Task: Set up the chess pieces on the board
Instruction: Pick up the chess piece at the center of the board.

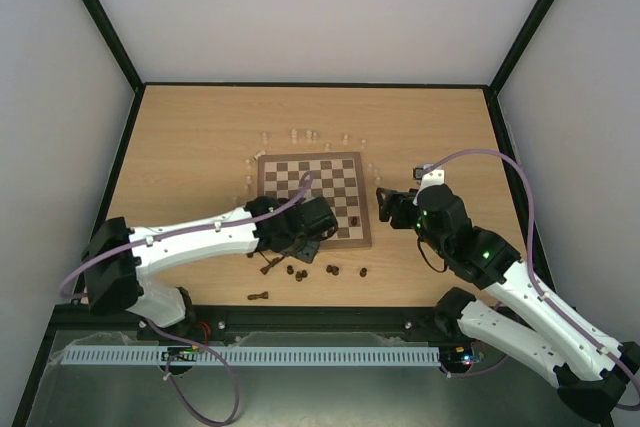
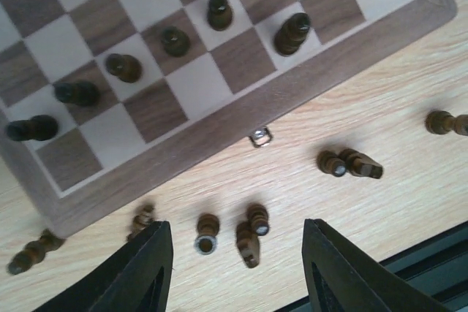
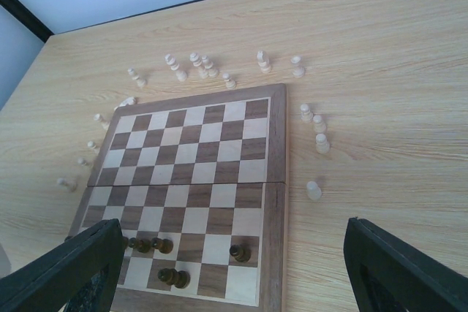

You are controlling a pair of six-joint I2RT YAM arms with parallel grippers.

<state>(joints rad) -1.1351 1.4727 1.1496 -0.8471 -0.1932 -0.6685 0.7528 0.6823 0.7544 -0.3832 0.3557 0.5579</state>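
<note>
The left gripper (image 2: 238, 253) hangs released just off the near edge of the board (image 2: 212, 131), its two black fingers (image 2: 142, 272) spread with nothing between them. In the gap below lie a few toppled dark pieces (image 2: 248, 237), beside the board's border on the tabletop (image 2: 409, 188). More fallen dark ones are scattered along that same edge, to either side. On the board itself several dark pieces stand upright on squares close to the near edge — a slanting line of small ones and one taller piece beside them.

The right gripper (image 3: 232, 253) hovers near the board's right side, jaws wide and empty. The pale pieces (image 3: 199, 63) stand off the board, ringed around its far edge and down both sides, none on a square.
</note>
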